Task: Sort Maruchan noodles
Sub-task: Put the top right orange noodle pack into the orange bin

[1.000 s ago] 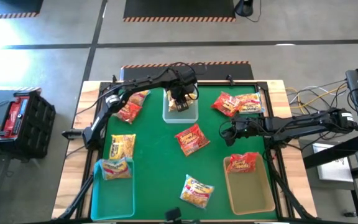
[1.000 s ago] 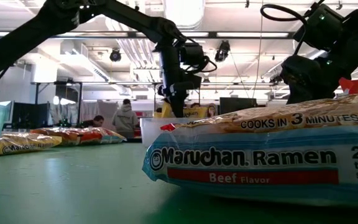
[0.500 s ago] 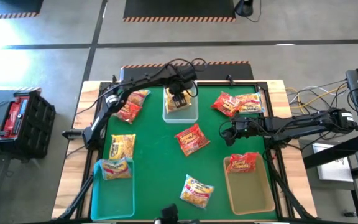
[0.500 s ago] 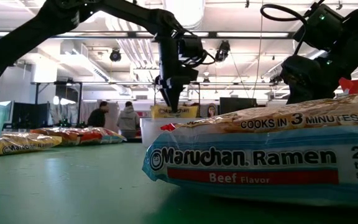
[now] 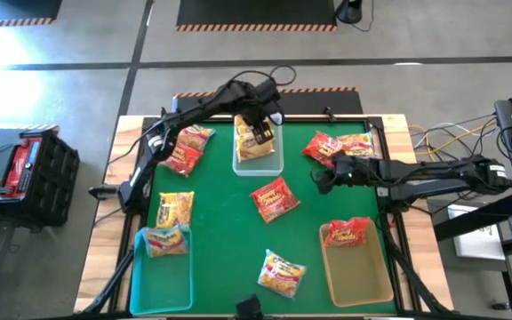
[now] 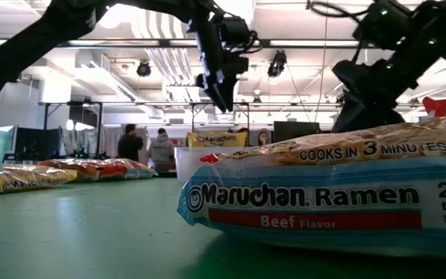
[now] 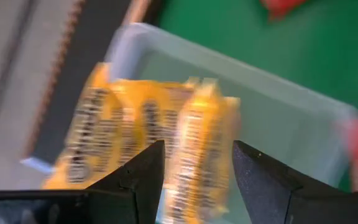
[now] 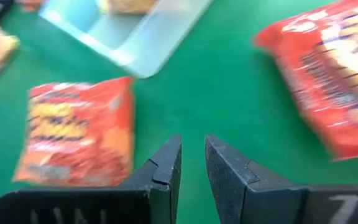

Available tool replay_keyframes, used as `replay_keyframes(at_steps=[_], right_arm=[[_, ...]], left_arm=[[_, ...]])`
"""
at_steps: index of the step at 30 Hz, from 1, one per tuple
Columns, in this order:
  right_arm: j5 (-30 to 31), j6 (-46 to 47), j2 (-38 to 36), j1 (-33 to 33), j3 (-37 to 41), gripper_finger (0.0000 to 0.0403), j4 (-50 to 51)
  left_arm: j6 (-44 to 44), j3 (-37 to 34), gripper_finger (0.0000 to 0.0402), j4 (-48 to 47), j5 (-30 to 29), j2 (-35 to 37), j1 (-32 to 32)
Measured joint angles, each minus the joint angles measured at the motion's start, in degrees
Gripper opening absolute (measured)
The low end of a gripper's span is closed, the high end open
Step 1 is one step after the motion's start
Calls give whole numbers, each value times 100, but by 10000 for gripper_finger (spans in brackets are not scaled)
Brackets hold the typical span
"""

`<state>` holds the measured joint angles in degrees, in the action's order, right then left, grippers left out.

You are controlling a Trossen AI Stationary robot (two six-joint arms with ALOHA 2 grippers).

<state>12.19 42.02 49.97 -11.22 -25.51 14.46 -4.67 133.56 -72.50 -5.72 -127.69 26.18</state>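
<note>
Maruchan noodles (image 5: 258,148) yellow packet lies in clear bin (image 5: 258,164), upper centre; left gripper (image 5: 261,133) above, fingers apart, empty. Right gripper (image 5: 324,177) near red packet (image 5: 274,197), fingers nearly together, likely next pick.

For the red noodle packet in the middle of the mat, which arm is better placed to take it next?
The right. Its gripper hangs empty, slightly open, beside the red packet. The left gripper is farther, above the clear bin.

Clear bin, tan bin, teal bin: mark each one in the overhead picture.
clear bin (image 5: 258,164), high view, its near rim.
tan bin (image 5: 360,276), high view, its bare floor.
teal bin (image 5: 163,280), high view, its bare floor.
</note>
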Motion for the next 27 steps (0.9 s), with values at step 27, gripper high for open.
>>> replay_keyframes(at_steps=[27], right_arm=[[-974,613,68,-2158,-320,173,1644]], left_arm=[[704,-2598,170,1683,488,1740,-892]])
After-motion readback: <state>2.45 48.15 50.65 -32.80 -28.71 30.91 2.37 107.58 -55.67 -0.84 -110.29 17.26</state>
